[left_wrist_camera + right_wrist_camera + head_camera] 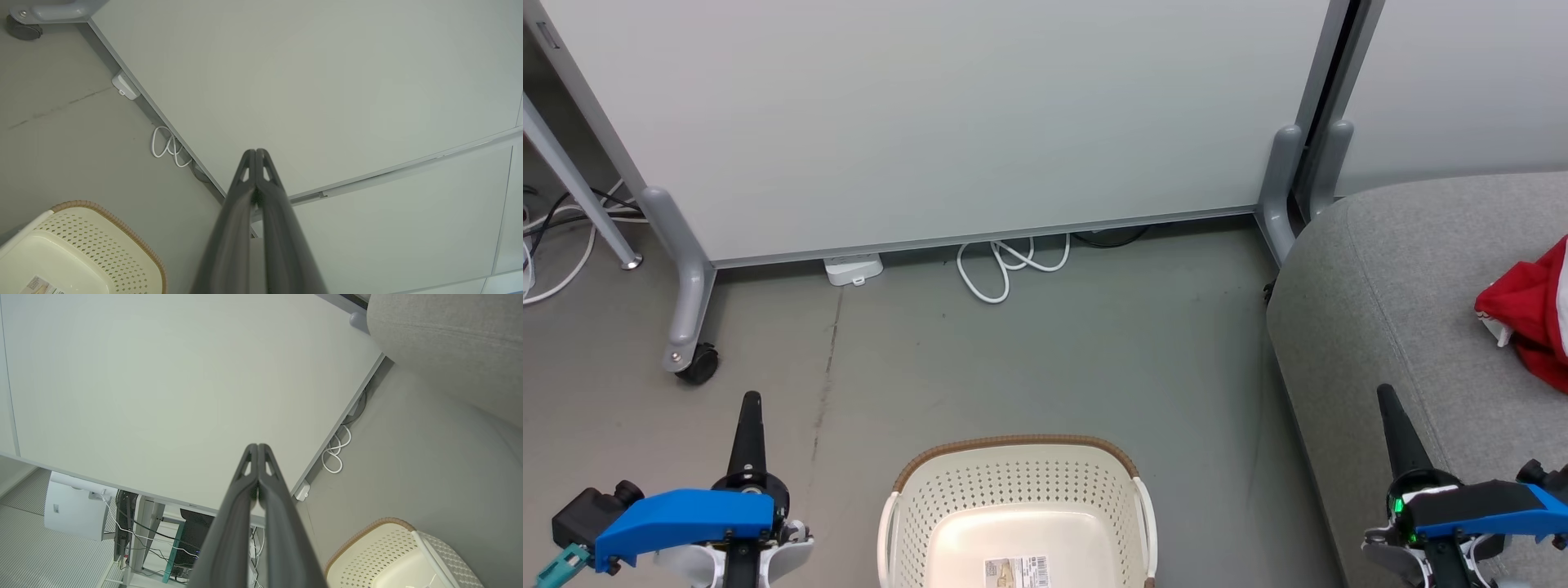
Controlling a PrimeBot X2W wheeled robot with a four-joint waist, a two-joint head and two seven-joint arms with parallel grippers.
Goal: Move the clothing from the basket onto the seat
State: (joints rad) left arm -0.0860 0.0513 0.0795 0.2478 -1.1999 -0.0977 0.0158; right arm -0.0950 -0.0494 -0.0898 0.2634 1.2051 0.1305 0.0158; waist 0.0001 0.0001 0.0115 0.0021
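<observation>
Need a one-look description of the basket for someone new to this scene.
Start at the big pale partition panel across the back, then come down over the grey floor toward the robot. The basket stands there, left of the grey sofa. It alone is cream plastic with punched holes, a brown woven-look rim and white side handles.

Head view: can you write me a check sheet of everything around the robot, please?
Surface: grey floor.
Job's things: basket stands on the floor, with no clothes in the part that shows and a label on its bottom; red clothing lies on the seat, cut off by the right edge.
Clutter: small white box at the panel's foot.
Grippers: left pincer shut, holding nothing; right pincer shut, holding nothing.
Cables: white cable looped under the panel; more cables at the far left.
Surroundings: pale panel on wheels behind the basket.
</observation>
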